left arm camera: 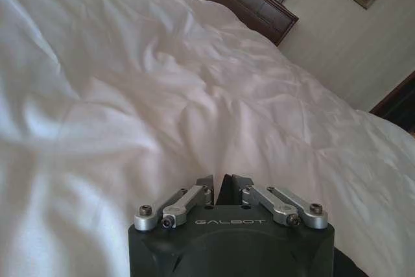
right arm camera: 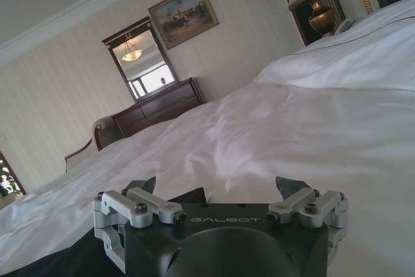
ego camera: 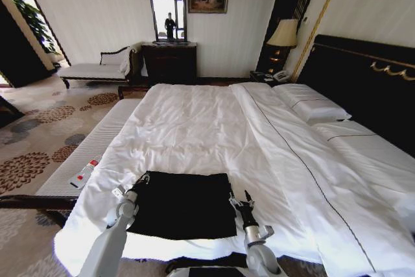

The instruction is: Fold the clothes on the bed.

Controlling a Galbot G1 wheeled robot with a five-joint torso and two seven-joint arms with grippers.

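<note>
2 grippers at the T-shirt's side edges

The black T-shirt (ego camera: pixel 183 204) lies flat at lower centre of the bed (ego camera: pixel 194 128); left gripper (ego camera: pixel 131 192) closing, right gripper (ego camera: pixel 240 198) spread, shirt between them.

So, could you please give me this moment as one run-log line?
shirt: black T-shirt flat on bed | left gripper: closing, shirt's left edge | right gripper: open, shirt's right edge

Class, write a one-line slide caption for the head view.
Both grippers, left and right, rest at the side edges of the black T-shirt on the white bed.
</note>
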